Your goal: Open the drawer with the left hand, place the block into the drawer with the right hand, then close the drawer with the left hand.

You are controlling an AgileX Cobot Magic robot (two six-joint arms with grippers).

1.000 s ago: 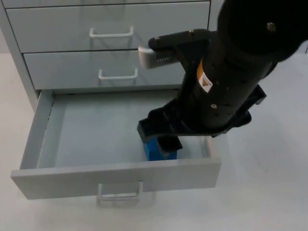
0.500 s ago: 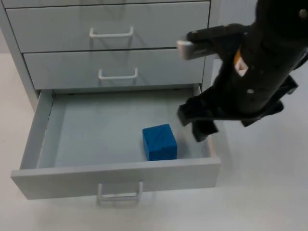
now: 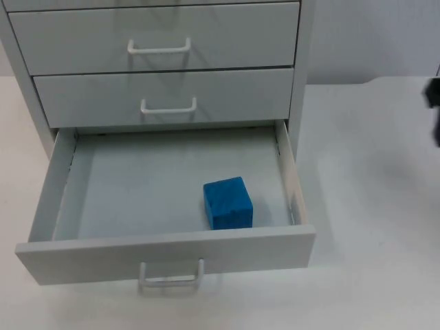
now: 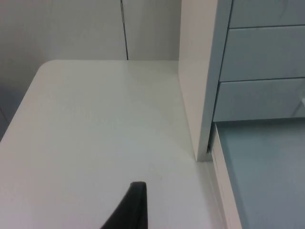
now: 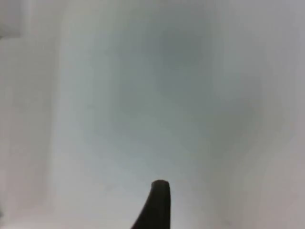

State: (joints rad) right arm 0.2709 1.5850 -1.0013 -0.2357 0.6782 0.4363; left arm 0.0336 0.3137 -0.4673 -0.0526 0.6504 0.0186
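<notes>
Top view: the right arm has swung away from the drawer (image 3: 165, 258) to the frame's right edge, leaving the blue block (image 3: 228, 203) inside; closing remains. Left wrist: the left end effector (image 4: 131, 210) waits over the counter (image 4: 95, 143). We cannot tell either end effector's opening.

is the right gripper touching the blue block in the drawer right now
Apart. In the top view the blue block sits alone on the floor of the open drawer, while the right arm is off at the table's far right edge, well away.
</notes>
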